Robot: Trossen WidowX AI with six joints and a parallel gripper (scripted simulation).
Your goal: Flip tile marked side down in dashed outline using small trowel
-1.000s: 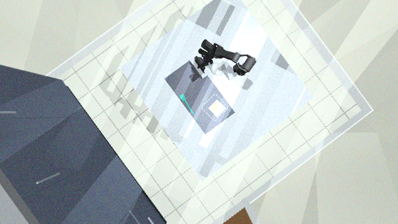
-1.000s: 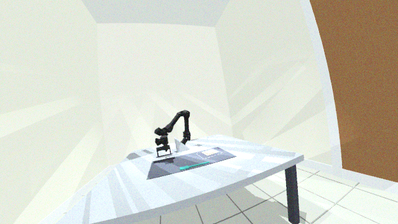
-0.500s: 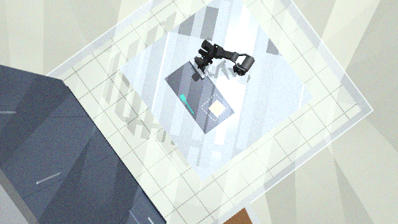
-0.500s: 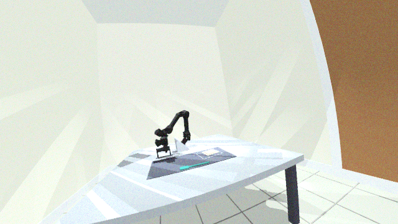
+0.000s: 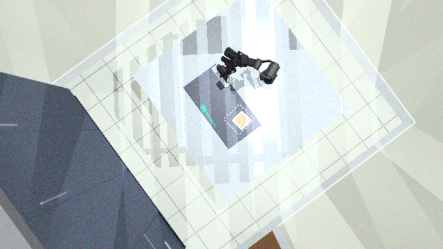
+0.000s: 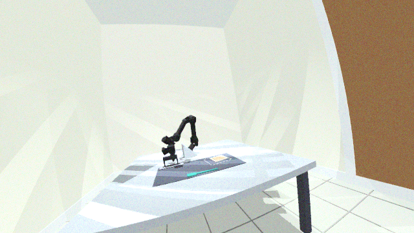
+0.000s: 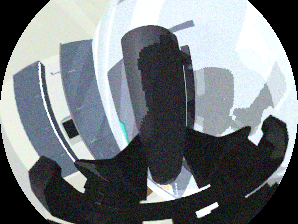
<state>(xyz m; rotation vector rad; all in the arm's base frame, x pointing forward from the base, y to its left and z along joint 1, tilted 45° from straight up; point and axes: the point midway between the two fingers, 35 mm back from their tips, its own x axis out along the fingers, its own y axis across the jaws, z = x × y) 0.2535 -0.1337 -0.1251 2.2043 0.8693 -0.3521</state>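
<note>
The tile (image 5: pixel 242 120) (image 6: pixel 218 158) lies flat on the mat (image 5: pixel 228 136) (image 6: pixel 159 180), light tan face up, inside the dashed outline (image 5: pixel 231 112); no mark can be made out on it. My gripper (image 5: pixel 222 73) (image 6: pixel 171 164) is low over the mat's far end, well away from the tile. It is shut on the trowel, whose thick dark handle (image 7: pixel 132 65) fills the middle of the wrist view. A thin pale strip below the fingers seems to be part of the trowel. The blade cannot be made out clearly.
A teal tool (image 5: pixel 203 108) (image 6: pixel 194 174) with a flat end and slim handle lies along the mat's long edge. The arm's base stands on the white table (image 5: pixel 221 188) (image 6: pixel 259 191) beside the mat. Dark cabinets (image 5: pixel 86 145) stand beyond the table.
</note>
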